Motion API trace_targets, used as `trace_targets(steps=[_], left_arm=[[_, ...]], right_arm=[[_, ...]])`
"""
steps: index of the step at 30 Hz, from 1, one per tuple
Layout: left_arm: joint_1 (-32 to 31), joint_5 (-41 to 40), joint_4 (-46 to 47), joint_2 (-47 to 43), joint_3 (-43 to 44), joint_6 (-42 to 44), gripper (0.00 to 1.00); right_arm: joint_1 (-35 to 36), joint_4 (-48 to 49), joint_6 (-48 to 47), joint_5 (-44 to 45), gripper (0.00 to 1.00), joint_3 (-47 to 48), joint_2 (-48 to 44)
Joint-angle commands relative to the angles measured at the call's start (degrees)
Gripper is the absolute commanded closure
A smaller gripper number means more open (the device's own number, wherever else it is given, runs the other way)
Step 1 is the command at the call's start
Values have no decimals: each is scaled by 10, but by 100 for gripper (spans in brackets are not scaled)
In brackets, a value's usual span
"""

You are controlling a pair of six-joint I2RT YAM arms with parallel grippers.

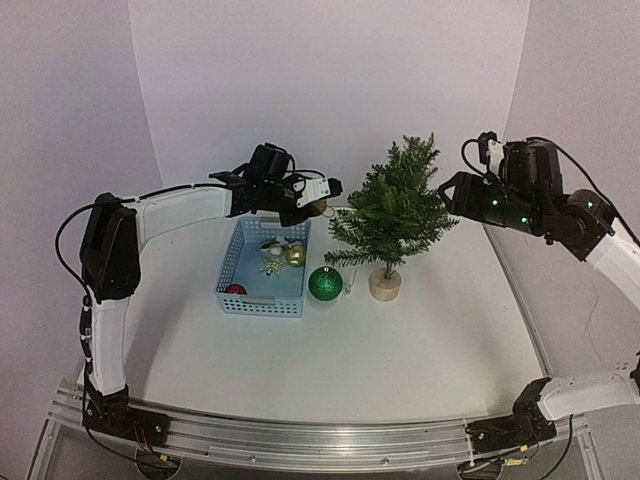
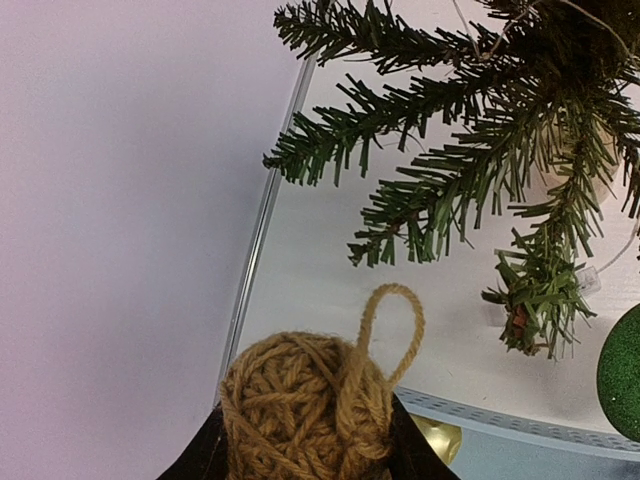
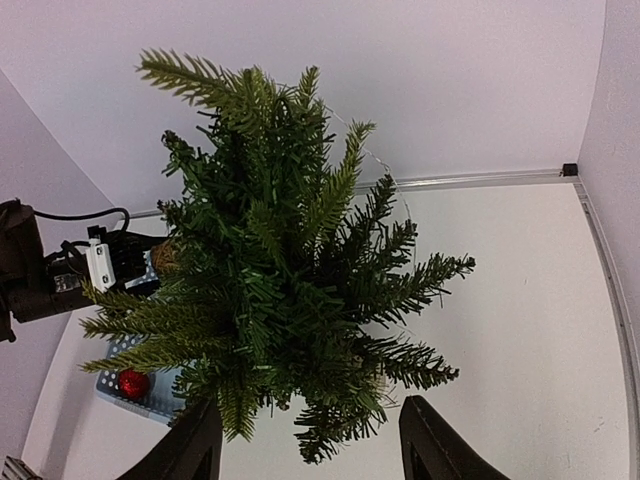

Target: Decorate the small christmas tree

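Note:
The small christmas tree point(image 1: 393, 205) stands on its round wooden base point(image 1: 385, 285), right of the blue basket point(image 1: 262, 268). My left gripper point(image 1: 322, 206) hovers above the basket's far right corner, just left of the tree. It is shut on a brown twine ball ornament point(image 2: 300, 405) whose loop point(image 2: 395, 320) sticks up toward the branches point(image 2: 450, 170). My right gripper point(image 1: 450, 195) hangs at the tree's right side, open. In the right wrist view its fingers point(image 3: 195, 450) frame the tree point(image 3: 280, 290) and only lower branch tips reach between them.
A green glitter ball point(image 1: 325, 284) lies on the table between basket and tree base. The basket holds a gold ball point(image 1: 296, 255), a star-like ornament point(image 1: 271, 265) and a red ball point(image 1: 235, 290). Walls close in at the back and both sides.

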Motion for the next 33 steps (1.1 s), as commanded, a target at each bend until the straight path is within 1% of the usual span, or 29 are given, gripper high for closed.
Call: trace_targets(steps=[1, 4, 8, 21, 33], left_arm=[[-2, 2, -8, -32, 32, -16, 100], [-6, 2, -38, -35, 40, -24, 100], [-9, 1, -37, -40, 30, -23, 100], [-26, 2, -91, -47, 68, -33, 100], [-40, -9, -127, -63, 51, -16, 100]], right_arm=[[-2, 7, 8, -2, 40, -8, -21], [-3, 7, 6, 0, 40, -9, -27], [-2, 7, 5, 6, 40, -8, -35], [-3, 7, 8, 4, 40, -11, -46], [-3, 7, 1, 4, 40, -5, -49]])
